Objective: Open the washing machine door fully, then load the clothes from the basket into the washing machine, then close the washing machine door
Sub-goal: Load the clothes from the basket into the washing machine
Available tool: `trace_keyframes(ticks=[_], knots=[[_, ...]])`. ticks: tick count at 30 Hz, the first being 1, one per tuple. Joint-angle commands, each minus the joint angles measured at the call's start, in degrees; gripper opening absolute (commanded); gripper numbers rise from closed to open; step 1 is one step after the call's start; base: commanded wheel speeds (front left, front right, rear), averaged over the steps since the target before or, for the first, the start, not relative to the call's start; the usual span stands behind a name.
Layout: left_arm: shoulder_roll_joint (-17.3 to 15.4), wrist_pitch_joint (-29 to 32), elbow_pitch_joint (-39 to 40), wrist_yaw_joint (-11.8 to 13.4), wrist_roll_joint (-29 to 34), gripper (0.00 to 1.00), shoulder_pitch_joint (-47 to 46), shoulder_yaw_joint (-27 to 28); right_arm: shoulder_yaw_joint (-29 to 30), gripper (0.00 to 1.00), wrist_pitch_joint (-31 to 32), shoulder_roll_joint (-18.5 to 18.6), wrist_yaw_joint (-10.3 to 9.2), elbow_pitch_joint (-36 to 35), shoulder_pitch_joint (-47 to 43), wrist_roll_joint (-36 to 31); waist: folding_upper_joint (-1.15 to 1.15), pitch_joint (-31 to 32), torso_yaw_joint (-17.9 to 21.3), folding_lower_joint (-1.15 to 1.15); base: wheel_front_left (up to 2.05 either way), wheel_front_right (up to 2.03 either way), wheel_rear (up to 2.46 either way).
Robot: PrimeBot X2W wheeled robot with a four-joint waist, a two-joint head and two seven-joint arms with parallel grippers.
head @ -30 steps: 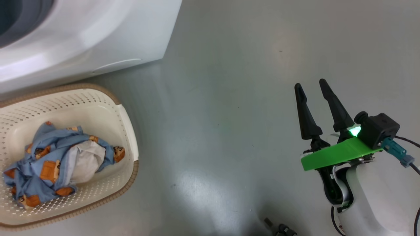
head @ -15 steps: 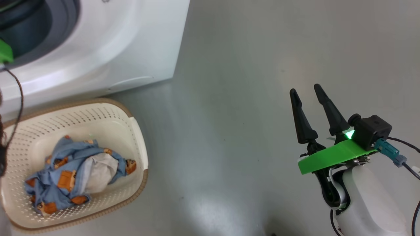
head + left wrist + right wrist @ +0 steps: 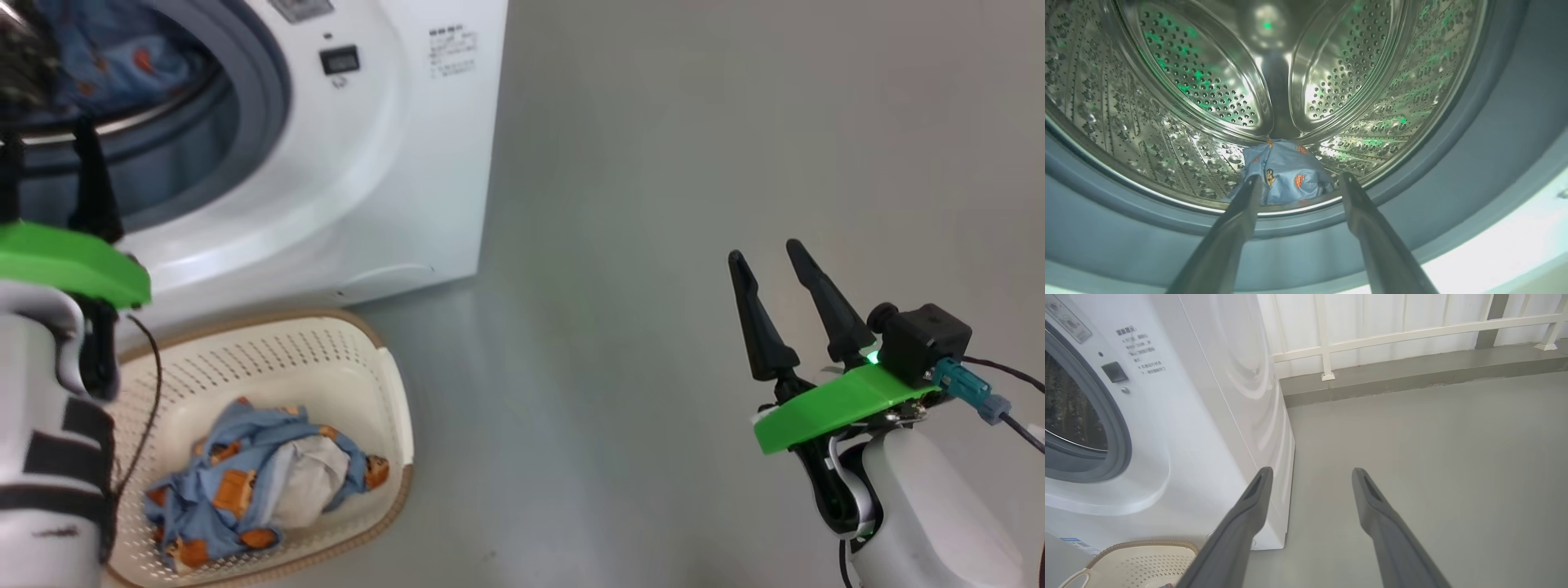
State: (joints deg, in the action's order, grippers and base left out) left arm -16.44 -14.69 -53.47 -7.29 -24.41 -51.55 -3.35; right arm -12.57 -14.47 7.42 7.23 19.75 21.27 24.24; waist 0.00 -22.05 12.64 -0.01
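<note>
The machine (image 3: 392,163) is cut off at the head view's top and left edges. The basket (image 3: 396,425) stands on the floor (image 3: 653,163) against the machine's lower front edge, its left side hidden by a forearm (image 3: 49,457). Clothes (image 3: 245,482) lie bunched inside; one garment (image 3: 1284,171) sits at the drum's (image 3: 1188,81) front lip. The left tool (image 3: 1300,178), blurred in the head view, gapes empty there. The right tool (image 3: 765,250) is released above the floor.

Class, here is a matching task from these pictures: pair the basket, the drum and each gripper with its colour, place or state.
1 basket
2 drum
3 left gripper
4 right gripper

A open, above bare floor
B cream plastic, brown rim
C open, pointing into the washing machine
D shiny perforated steel

Pairs: 1-B, 2-D, 3-C, 4-A
</note>
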Motion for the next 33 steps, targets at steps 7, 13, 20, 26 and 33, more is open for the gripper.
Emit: trace_keyframes(ticks=[7,13,20,26,33], knots=[[-1.21,-0.3,8.04,-0.19,0.22,1.0,7.89,0.88,-1.99,1.0,-0.53,1.82,0.25,-0.06,-2.1,1.27,0.0,8.05,-4.06,0.01,0.0,0.0,0.0],[-0.49,-0.3,14.78,-0.19,-0.1,1.0,14.13,0.35,-1.75,1.0,-0.53,2.77,0.25,0.13,-3.1,1.94,0.0,10.67,-5.91,0.01,0.0,0.0,0.0],[0.44,-0.3,21.22,-0.19,0.04,1.0,20.73,0.6,-0.68,1.0,-0.53,3.4,0.25,-0.48,-3.93,2.04,0.0,12.8,-7.98,0.01,0.0,0.0,0.0],[1.92,-0.3,25.18,-0.14,0.6,1.0,26.53,2.23,-0.14,1.0,-0.53,3.97,0.25,-1.97,-4.47,1.3,0.0,14.37,-9.31,0.01,0.0,0.0,0.0],[3.43,-0.3,28.92,-0.06,0.86,1.0,31.29,4.55,0.58,1.0,-0.53,4.62,0.25,-3.13,-5.21,0.73,0.0,15.21,-10.25,0.01,0.0,0.0,0.0]])
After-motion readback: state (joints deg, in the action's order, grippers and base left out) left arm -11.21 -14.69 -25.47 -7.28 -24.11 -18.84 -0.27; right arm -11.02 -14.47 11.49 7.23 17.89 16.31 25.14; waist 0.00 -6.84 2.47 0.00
